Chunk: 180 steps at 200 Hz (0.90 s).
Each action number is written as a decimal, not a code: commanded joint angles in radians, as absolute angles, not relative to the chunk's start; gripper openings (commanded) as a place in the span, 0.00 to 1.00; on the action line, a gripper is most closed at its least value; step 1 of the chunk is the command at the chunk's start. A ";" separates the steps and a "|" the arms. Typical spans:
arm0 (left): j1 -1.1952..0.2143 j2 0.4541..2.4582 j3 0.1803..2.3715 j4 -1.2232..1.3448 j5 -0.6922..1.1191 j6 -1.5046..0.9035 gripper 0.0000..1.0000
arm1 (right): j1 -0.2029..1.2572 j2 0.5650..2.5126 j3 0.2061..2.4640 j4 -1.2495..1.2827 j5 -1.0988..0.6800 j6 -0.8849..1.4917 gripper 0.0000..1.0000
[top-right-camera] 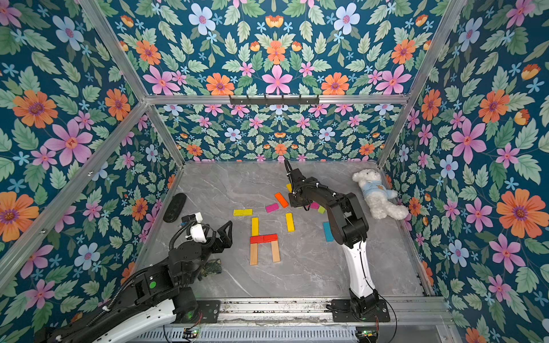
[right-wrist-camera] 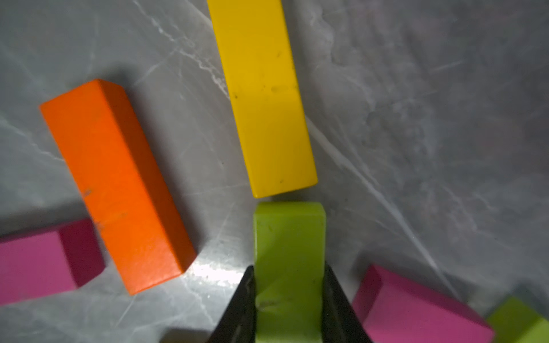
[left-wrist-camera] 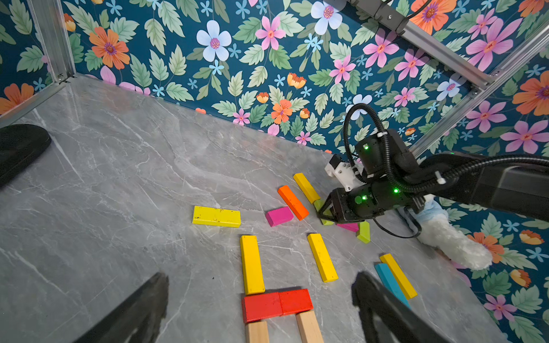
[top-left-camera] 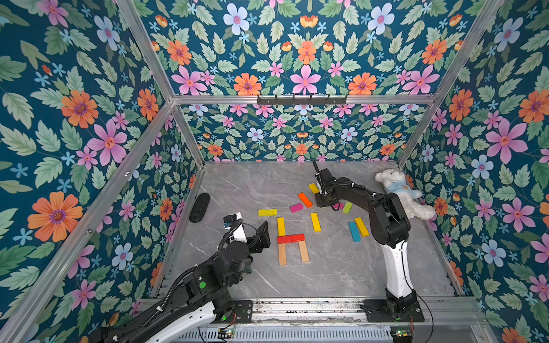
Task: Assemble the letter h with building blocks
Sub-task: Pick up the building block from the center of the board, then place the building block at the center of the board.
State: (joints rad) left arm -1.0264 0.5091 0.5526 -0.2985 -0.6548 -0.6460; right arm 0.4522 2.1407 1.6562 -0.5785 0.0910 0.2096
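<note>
Entry: part-built letter on the marble table [top-left-camera: 326,276]. Red pair [top-left-camera: 291,238], end to end, forms the crossbar. A yellow upright [top-left-camera: 281,226] touches its far edge at the left end, and two plain wood bars [top-left-camera: 282,254] touch its near edge. Lime block [right-wrist-camera: 289,231]: beyond and right of the red pair, just short of a second yellow bar [right-wrist-camera: 264,98], with an orange bar [right-wrist-camera: 116,184] beside. Right gripper [right-wrist-camera: 289,273]: jaws narrowed, pressing both long sides of the lime block. Left gripper [top-left-camera: 263,236]: spread wide, holding nothing, left of the red pair.
</note>
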 commanded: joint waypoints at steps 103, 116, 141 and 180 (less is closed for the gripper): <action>-1.026 0.562 0.516 -0.180 -0.575 -0.609 0.99 | 0.798 1.432 0.923 -0.548 0.153 0.579 0.13; -1.026 0.577 0.511 -0.167 -0.555 -0.609 0.99 | 0.832 1.436 0.873 -0.514 0.155 0.620 0.13; -1.026 0.602 0.503 -0.162 -0.530 -0.622 0.99 | 0.871 1.473 0.824 -0.474 0.167 0.675 0.13; -1.026 0.606 0.497 -0.178 -0.518 -0.639 0.99 | 0.886 1.511 0.787 -0.431 0.158 0.716 0.35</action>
State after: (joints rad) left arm -1.0264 0.6090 0.4995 -0.1963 -0.5266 -0.6266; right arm 0.8810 1.4986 0.7986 -0.4816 0.1417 0.6556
